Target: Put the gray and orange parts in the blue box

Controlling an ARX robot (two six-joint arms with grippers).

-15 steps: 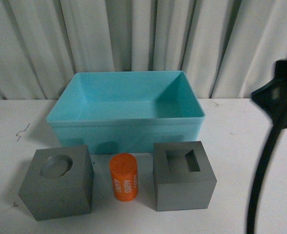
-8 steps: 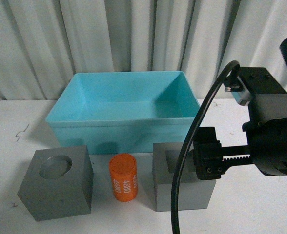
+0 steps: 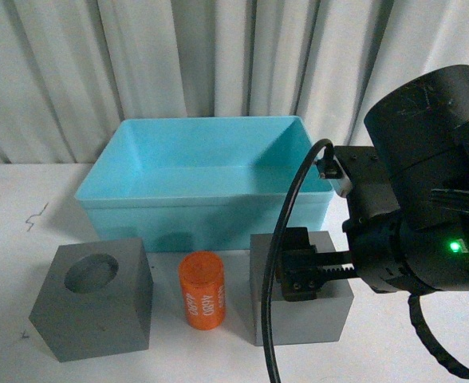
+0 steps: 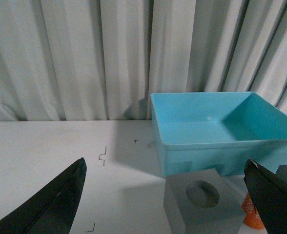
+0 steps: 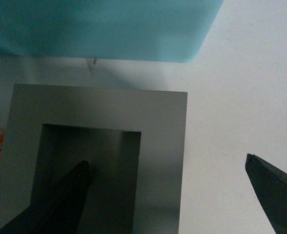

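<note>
Pale pleated curtain (image 3: 179, 64) backdrop, white tabletop (image 3: 11, 207), dim even light

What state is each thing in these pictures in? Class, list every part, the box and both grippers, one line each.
blue box: upright on the table, open-topped, empty.
gray cube with round recess: on the table, recess up, untouched.
orange cylinder: standing upright between the cubes, untouched.
gray cube with square recess: on the table, recess up, not gripped.
right gripper: open, at that cube, one finger over its recess.
left gripper: open, empty.
</note>
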